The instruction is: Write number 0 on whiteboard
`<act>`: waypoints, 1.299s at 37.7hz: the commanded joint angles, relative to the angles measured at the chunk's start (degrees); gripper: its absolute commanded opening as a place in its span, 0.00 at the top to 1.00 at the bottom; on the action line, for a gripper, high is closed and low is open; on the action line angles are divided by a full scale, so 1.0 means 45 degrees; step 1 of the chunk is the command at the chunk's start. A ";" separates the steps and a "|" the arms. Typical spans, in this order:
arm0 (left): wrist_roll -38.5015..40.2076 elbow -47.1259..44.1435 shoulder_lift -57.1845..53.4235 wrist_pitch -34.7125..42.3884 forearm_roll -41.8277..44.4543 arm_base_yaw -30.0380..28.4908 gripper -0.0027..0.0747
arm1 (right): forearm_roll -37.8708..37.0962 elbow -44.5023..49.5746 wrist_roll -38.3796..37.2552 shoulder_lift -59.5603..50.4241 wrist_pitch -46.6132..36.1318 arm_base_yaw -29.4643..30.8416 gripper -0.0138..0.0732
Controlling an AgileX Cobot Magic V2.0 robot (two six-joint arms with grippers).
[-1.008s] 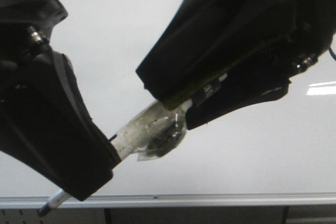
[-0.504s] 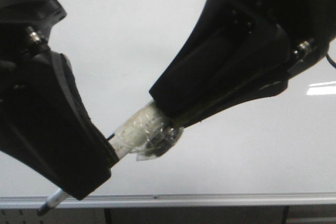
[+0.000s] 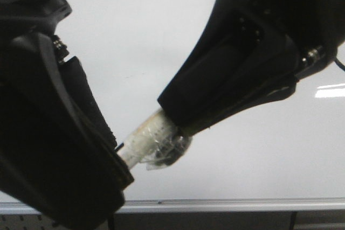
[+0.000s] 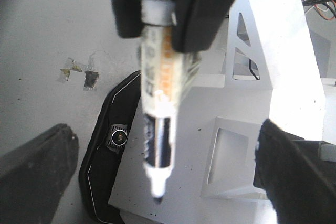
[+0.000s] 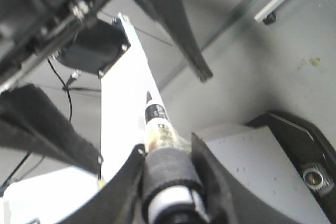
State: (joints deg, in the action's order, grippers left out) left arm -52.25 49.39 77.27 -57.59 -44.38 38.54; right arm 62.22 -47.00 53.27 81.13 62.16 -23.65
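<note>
The whiteboard (image 3: 140,36) fills the front view behind both arms, its silver rail (image 3: 226,205) along the bottom. The number 0 is not in view; only a faint tiny smudge (image 3: 129,75) shows. My right gripper (image 3: 173,116) is shut on a tape-wrapped marker (image 3: 145,138), also seen in the right wrist view (image 5: 157,121), where the right gripper (image 5: 165,153) clamps its barrel. My left gripper (image 4: 168,182) is open, its fingers (image 4: 37,166) wide apart on either side of the marker's tip (image 4: 157,198), not touching it. In the front view a left finger (image 3: 70,149) hides the tip.
Below the arms in the left wrist view lie a white cut-out bracket (image 4: 236,145), a black housing with a round lens (image 4: 119,137) and tape scraps (image 4: 79,72) on the grey surface. The black housing also shows in the right wrist view (image 5: 310,150).
My right gripper's fingers have closed together on the marker. My left gripper has opened, and now covers the marker tip that showed below it before.
</note>
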 commanded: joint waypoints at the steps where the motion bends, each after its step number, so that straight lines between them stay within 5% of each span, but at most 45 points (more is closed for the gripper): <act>1: 0.0013 0.0392 -0.0397 0.0032 -0.0707 0.0107 0.16 | -0.0028 -0.0368 -0.0191 -0.0373 0.1264 0.0512 0.90; 12: 0.0013 0.0392 -0.0397 0.0032 -0.0707 0.0107 0.29 | -0.2702 -0.0386 -0.2199 -0.0419 0.1203 0.2996 0.91; 30: 0.0013 0.0392 -0.0397 0.0032 -0.0707 0.0107 0.99 | -0.3449 -0.0386 -0.2298 -0.4798 -0.8994 0.3457 0.91; 43: 0.0013 0.0392 -0.0397 0.0051 -0.0707 0.0107 0.99 | -0.3449 -0.0433 -0.1371 -0.5528 -0.9826 0.3457 0.91; 49: 0.0013 0.0392 -0.0397 0.0113 -0.0707 0.0107 0.99 | -0.3457 -0.1586 -0.1384 -0.4850 -0.8335 0.3457 0.91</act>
State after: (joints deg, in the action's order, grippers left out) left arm -52.25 49.39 77.27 -57.32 -44.50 38.54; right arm 45.35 -49.64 46.27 58.40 24.22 -8.04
